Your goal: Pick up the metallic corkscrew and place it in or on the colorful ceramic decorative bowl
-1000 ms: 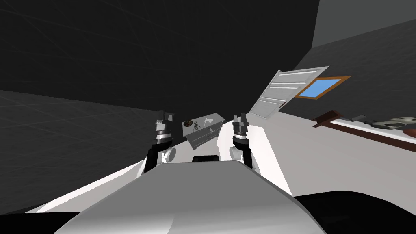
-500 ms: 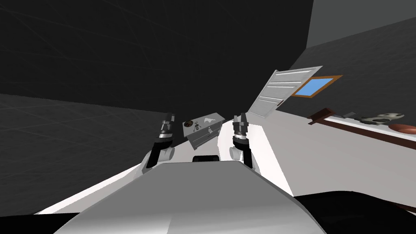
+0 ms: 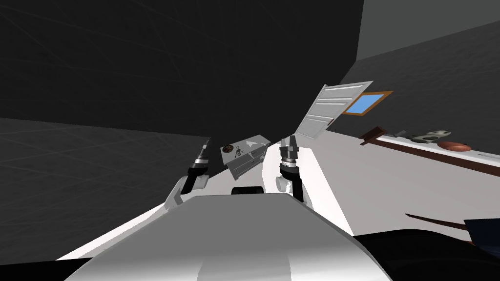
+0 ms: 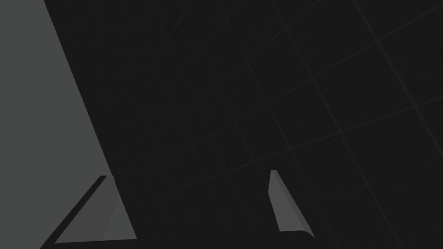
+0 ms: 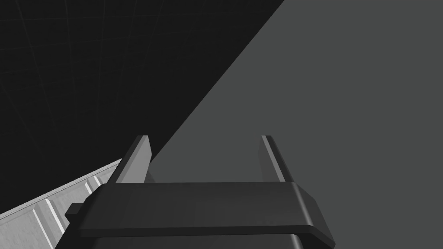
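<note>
The corkscrew (image 3: 238,151), small and dark, lay on the top of a white cabinet (image 3: 249,163) with drawers, near the middle of that top. A white panelled door (image 3: 332,110) was beyond the cabinet, to its right. The left gripper (image 3: 205,145) hung in the air to the left of the cabinet, its two fingers (image 4: 281,207) wide apart with nothing between them. The right gripper (image 3: 288,141) hung to the right of the cabinet, also spread wide and empty. The bowl (image 3: 226,149), round and dark, sat on the cabinet top just beside the corkscrew, on its left.
</note>
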Available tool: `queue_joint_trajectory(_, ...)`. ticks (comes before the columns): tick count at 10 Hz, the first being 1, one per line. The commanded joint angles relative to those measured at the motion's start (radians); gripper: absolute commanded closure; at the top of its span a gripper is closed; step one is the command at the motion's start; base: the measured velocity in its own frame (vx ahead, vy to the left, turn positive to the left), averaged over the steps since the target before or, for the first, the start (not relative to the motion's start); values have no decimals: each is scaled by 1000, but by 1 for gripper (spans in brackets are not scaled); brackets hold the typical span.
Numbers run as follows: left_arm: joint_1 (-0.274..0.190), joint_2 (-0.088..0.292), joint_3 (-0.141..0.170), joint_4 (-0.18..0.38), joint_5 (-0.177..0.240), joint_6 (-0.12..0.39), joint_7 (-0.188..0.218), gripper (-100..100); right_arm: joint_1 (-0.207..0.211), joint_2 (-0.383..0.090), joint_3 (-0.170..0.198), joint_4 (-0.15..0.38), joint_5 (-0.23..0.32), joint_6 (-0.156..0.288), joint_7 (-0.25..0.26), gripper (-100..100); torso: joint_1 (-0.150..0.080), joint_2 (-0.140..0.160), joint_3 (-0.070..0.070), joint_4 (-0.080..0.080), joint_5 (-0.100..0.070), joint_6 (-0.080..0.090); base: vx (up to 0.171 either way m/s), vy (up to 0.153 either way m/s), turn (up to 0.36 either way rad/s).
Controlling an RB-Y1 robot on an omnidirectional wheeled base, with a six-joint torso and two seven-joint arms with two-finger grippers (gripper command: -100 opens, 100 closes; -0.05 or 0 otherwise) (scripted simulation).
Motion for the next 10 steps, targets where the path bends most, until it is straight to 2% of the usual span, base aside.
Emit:
queue_joint_trajectory(1, -29, 18, 17, 50, -50, -1, -42, -100, 0, 0, 0, 0, 0, 0, 0, 0, 0, 0, 0, 0, 0, 0, -21, 120, -85)
queue_joint_trajectory(4, -79, 46, 43, 148, -136, -11, -115, -100, 0, 0, 0, 0, 0, 0, 0, 0, 0, -1, 0, 0, 0, 0, -31, 124, -110)
queue_joint_trajectory(7, -124, 76, 55, 244, -214, -24, -182, -100, 0, 0, 0, 0, 0, 0, 0, 0, -1, 0, 0, 0, 0, 0, -37, 108, -120)
queue_joint_trajectory(8, -124, 76, 55, 251, -214, -24, -182, -100, 0, 0, 0, 0, 0, 0, 0, 0, -1, -1, -1, 0, 0, 0, -9, 77, -57)
queue_joint_trajectory(10, -150, 100, 51, 314, -254, -35, -220, -100, 0, 0, 0, 0, 0, 0, 0, 0, -4, -2, -1, -1, -1, 0, -6, 55, -115)
